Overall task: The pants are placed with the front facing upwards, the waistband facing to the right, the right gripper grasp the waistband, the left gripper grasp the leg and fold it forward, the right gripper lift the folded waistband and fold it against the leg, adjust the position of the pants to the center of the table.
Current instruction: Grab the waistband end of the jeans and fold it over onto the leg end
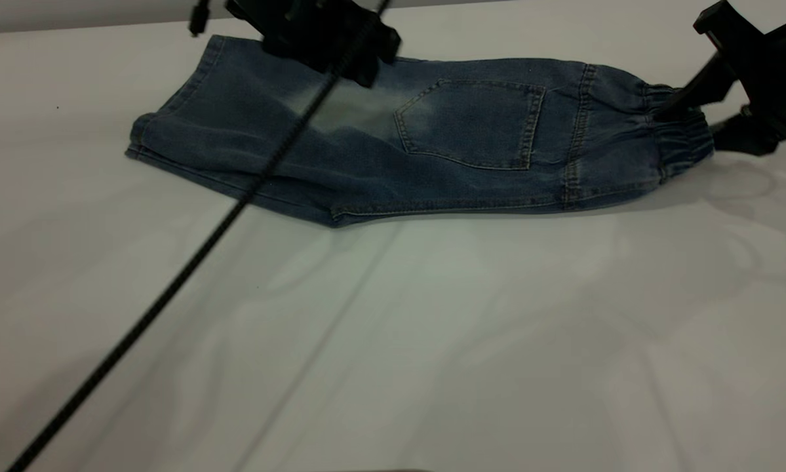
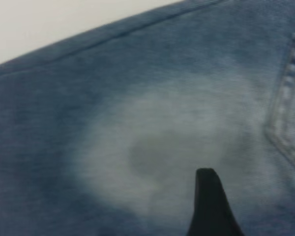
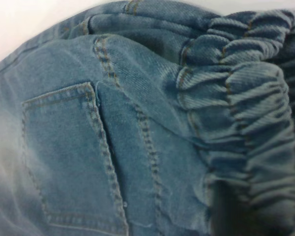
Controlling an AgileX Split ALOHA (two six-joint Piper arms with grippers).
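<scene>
The pants (image 1: pixel 432 151) lie folded lengthwise on the table (image 1: pixel 432 341), one patch pocket up and the waistband (image 1: pixel 678 128) at the right. My right gripper (image 1: pixel 691 121) reaches in from the right and is closing on the waistband, one finger on top of the gathers and the other at its edge. The right wrist view shows the ruched waistband (image 3: pixel 246 113) close up, with a dark finger (image 3: pixel 226 206) against it. My left gripper (image 1: pixel 360 69) hovers open just above the leg's pale patch (image 2: pixel 162 142), holding nothing. Only one of its fingers (image 2: pixel 209 206) shows.
A black cable (image 1: pixel 189 262) runs diagonally from the left arm down to the near left corner, crossing over the leg. The pants sit toward the far edge of the table (image 1: pixel 104 26). The white table surface stretches wide in front of them.
</scene>
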